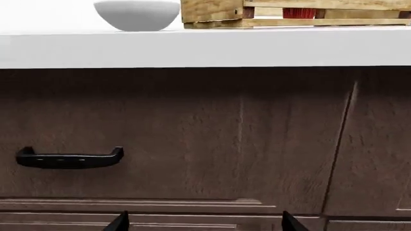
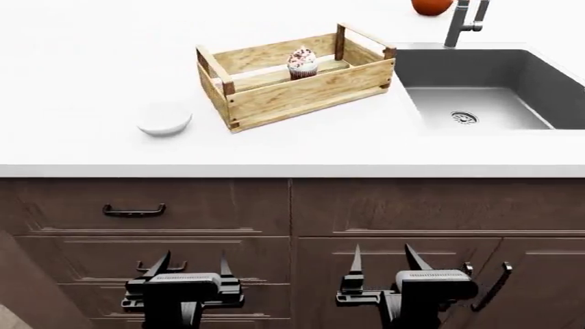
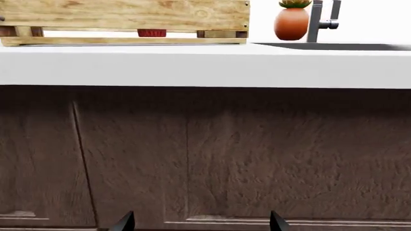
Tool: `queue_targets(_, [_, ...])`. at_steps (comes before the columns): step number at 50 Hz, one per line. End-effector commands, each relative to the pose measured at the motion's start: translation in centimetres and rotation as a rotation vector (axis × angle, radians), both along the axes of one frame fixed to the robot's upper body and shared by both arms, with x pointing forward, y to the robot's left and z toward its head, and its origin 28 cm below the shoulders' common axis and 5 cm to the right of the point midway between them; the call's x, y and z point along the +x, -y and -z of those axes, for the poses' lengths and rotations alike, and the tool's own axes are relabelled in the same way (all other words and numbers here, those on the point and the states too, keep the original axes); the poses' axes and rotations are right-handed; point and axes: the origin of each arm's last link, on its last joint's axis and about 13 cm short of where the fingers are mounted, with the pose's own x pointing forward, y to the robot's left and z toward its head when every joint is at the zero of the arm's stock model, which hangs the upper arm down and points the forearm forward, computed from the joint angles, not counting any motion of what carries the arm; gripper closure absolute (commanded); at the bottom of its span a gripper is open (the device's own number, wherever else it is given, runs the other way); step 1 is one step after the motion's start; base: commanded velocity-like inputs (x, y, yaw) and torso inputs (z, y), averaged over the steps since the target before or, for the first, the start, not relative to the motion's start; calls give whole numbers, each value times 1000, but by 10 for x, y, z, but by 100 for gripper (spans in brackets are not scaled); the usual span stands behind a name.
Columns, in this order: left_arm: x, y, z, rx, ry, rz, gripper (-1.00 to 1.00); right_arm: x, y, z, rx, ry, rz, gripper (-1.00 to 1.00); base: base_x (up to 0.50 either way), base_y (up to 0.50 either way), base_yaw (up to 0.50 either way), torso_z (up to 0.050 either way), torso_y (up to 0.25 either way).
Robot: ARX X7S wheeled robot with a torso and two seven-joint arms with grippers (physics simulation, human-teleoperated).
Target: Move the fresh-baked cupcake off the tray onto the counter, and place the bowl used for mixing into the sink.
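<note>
Your left pincer (image 2: pixel 188 264) and right pincer (image 2: pixel 385 259) both hang below the surface (image 2: pixel 82 62) edge, in front of the cabinet drawers (image 2: pixel 146 205), each with jaws spread and holding nothing. The cupcake (image 2: pixel 303 63) stands upright inside the tray (image 2: pixel 297 96). The bowl (image 2: pixel 164 118) rests on the surface at 9 o'clock of the tray, just beside its corner and apart from it. The sink (image 2: pixel 429 68) lies at 3 o'clock of the tray, with the faucet (image 2: pixel 462 24) and an orange-red pot (image 2: pixel 431 6) behind it.
</note>
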Motion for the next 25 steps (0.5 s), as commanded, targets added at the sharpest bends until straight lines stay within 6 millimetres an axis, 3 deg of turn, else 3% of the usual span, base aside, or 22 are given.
queue_targets(1, [0, 0, 0, 0, -1, 0, -100, 0, 0, 0, 0, -1, -1, -100, 0, 387, 0, 0, 0])
queue_targets(25, [0, 0, 0, 1, 0, 0, -100, -1, 1, -1, 2, 2, 3, -100, 0, 389, 0, 0, 0])
